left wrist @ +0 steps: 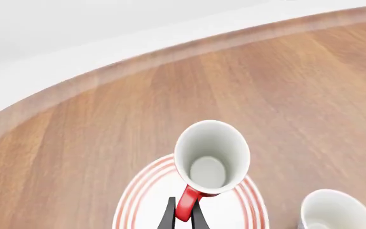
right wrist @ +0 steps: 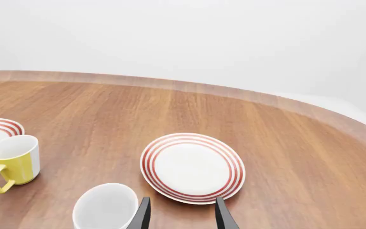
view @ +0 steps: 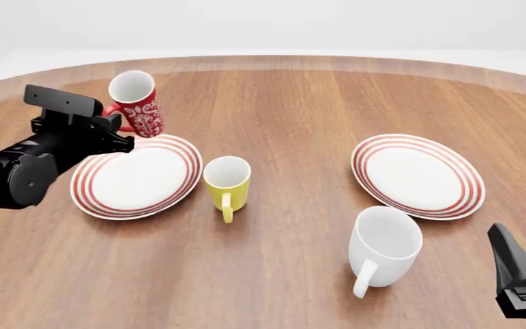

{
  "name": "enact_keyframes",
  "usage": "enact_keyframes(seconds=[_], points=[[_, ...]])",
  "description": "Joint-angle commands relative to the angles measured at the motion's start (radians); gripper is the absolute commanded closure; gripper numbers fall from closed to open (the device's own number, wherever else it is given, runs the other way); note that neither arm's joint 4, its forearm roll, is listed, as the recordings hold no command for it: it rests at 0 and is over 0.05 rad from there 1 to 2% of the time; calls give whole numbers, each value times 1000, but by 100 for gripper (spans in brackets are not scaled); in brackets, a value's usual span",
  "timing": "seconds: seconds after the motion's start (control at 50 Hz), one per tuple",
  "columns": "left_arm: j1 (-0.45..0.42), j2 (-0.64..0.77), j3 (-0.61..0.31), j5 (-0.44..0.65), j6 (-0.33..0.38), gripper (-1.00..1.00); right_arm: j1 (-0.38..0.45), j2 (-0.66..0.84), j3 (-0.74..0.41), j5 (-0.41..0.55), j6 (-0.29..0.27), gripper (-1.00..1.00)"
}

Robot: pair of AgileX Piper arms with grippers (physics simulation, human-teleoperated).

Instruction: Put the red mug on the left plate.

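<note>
The red mug [view: 138, 103], with a white floral pattern and white inside, hangs tilted at the far rim of the left plate [view: 107, 199]. I cannot tell whether it touches the plate. My left gripper [view: 115, 118] is shut on its red handle. In the left wrist view the mug [left wrist: 211, 157] is seen from above, its handle [left wrist: 188, 202] between the fingers [left wrist: 168, 215], with the plate [left wrist: 141, 193] beneath. My right gripper [view: 522, 277] is open and empty at the near right; its fingers [right wrist: 141, 215] are wide apart.
A yellow mug [view: 227, 179] stands just right of the left plate. A larger white mug [view: 385, 248] stands near the front right, close to my right gripper. The look-alike right plate [view: 468, 195] lies behind it. The table's edge [view: 263, 58] runs straight at the back.
</note>
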Motion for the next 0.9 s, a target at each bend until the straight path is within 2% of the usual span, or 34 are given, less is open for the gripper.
enact_keyframes(seconds=[0.02,0.24,0.64,0.9], points=[[27,31,48,-77,-40,100,0,9,0,-10,-1,-100],[57,113,66,-160,-30,100,1,10,0,-11,-1,-100],[96,188,42,-195,-28,100,1,18,-1,-18,-1,-100],[87,232,43,-212,-32,100,0,17,0,-18,-1,-100]])
